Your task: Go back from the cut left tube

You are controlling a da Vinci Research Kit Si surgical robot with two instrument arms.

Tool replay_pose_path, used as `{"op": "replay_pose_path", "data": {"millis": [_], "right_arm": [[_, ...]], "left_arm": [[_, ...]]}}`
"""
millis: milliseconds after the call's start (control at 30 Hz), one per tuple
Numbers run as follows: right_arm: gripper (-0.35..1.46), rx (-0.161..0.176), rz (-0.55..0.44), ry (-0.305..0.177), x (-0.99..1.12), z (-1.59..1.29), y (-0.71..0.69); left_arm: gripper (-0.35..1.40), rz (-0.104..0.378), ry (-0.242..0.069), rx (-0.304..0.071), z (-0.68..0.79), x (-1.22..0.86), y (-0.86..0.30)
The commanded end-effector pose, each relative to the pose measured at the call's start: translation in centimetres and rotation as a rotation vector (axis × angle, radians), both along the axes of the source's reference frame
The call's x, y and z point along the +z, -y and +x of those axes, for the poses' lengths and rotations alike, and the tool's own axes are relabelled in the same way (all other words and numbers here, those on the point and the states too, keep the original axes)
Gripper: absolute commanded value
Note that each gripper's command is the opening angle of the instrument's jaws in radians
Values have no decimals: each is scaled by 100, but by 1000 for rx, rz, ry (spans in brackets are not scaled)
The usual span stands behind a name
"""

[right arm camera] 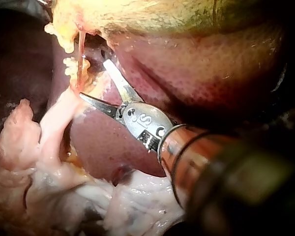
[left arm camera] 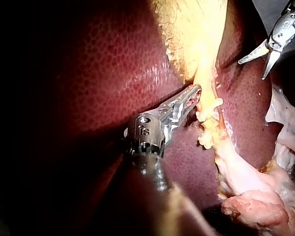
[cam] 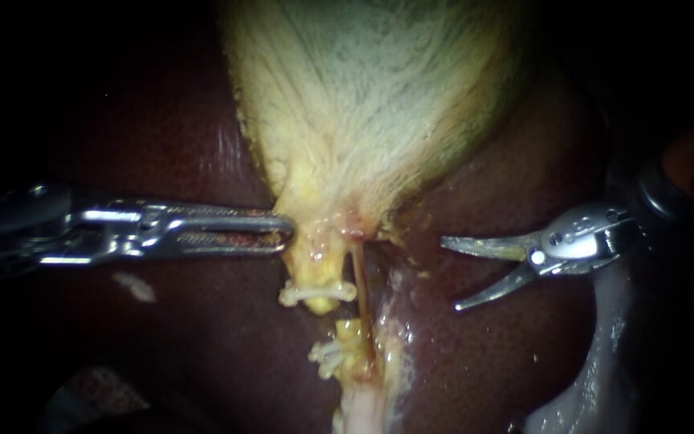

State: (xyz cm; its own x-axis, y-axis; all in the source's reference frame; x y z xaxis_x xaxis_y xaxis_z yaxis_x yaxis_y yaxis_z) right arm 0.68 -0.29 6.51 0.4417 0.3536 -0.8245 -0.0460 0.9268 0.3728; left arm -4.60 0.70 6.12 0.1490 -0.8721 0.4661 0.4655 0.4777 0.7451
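Hanging over the liver [cam: 491, 354], apart from the tubes on their right, my right instrument [cam: 450, 274] has its pincer released — curved blades spread, holding nothing. The left tube [cam: 320, 304] lies cut in two below the gallbladder [cam: 363, 104] — a white clip [cam: 315, 291] on the upper stump, more on the lower. Just beside it the thin right tube [cam: 360, 281] runs whole. My left instrument [cam: 287, 231] is clenched on the gallbladder's neck.

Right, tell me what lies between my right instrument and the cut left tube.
Endoscope view: the thin uncut tube and bare liver separate the right instrument from the cut left tube.
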Motion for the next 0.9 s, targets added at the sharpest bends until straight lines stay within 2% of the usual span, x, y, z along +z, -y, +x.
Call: {"op": "replay_pose_path", "data": {"millis": [33,333,900], "right_arm": [[143,0,0,0,0,0,1],[143,-1,-1,0,0,-2,3],[143,2,10,0,-1,-7,4]], "left_arm": [[-35,-2,-2,-1,-4,2,1],[-35,-1,14,19,-37,17,10],[-35,-2,16,22,-39,18,11]]}}
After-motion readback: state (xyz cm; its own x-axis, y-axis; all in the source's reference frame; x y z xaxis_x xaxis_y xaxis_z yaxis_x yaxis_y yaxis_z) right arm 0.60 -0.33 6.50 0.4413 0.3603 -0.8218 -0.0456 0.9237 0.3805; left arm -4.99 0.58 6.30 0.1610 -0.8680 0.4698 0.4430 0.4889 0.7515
